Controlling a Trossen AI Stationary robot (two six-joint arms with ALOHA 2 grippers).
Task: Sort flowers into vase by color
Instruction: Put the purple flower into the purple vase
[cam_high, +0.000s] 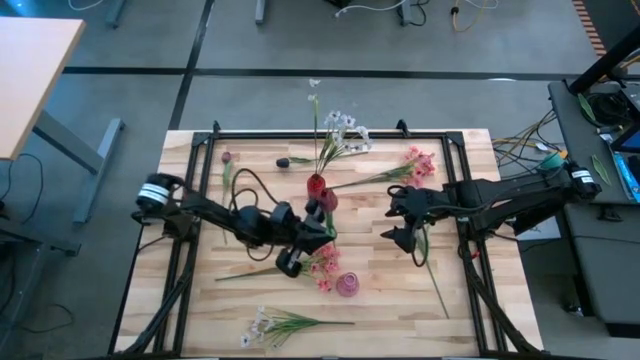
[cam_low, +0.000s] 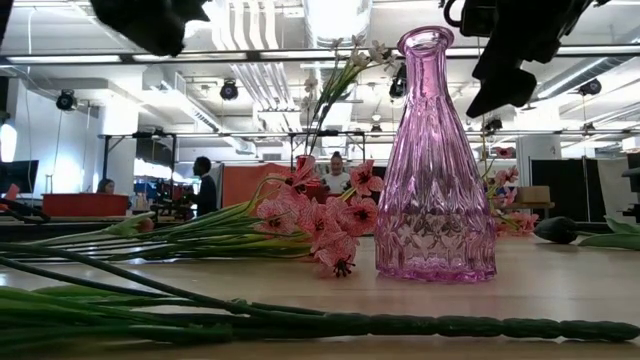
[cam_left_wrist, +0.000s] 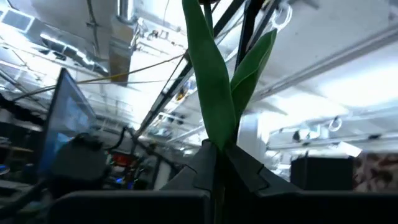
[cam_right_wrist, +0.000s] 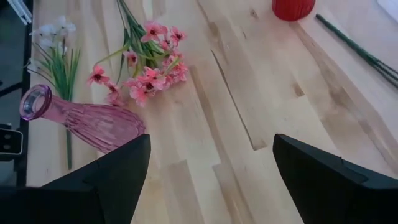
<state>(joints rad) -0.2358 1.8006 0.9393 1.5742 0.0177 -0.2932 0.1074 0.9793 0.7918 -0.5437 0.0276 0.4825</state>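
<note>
Step in hand: left gripper (cam_high: 318, 222) pinching a green-leaved, dark red tulip stem (cam_left_wrist: 214, 93) just beside the red glass vase (cam_high: 316, 185).
Next: lower stem into vase mouth. Right gripper (cam_high: 398, 221), at three o'clock, spread, waiting; pink blossom sprays (cam_high: 322, 266) lie at six o'clock.

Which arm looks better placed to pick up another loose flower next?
Probably right: the right gripper is open and empty above the table, beside a green flower stem. The left gripper is shut on a red-budded flower's leaves.
</note>
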